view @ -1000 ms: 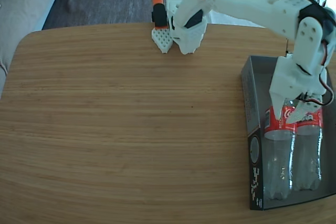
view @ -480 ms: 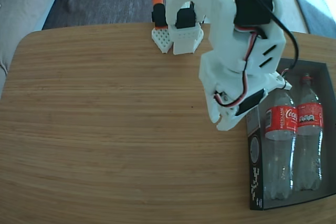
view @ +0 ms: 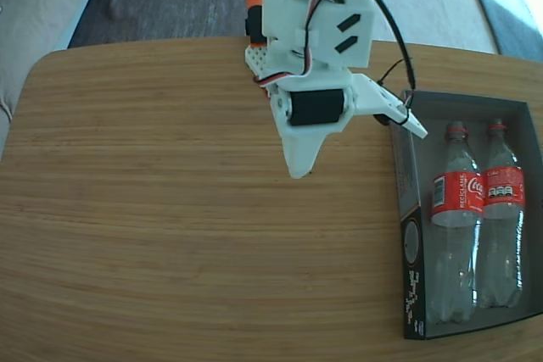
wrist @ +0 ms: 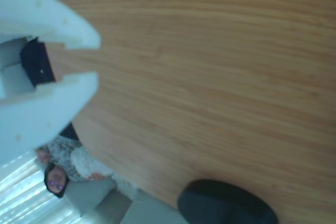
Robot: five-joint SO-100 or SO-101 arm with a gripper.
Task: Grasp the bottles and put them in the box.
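Two clear bottles with red labels lie side by side in the box (view: 408,235), necks toward the far end: one bottle (view: 456,209) on the left, the other bottle (view: 502,201) on the right in the fixed view. My white gripper (view: 359,153) hangs over the table just left of the box's far corner, apart from both bottles. It is open, with one finger pointing down and the other reaching toward the box. In the wrist view the gripper (wrist: 97,59) has only bare wood between its fingers; bottles and box are out of that view.
An orange-and-black part on a white perforated base (view: 259,31) stands at the table's far edge beside the arm's base. The box lies at the table's right edge. The wrist view shows the rounded table edge and a dark round object (wrist: 226,208) beyond it.
The gripper let go over the bottles in the box, rose and swung left and back over the table. Both bottles stay lying in the box.
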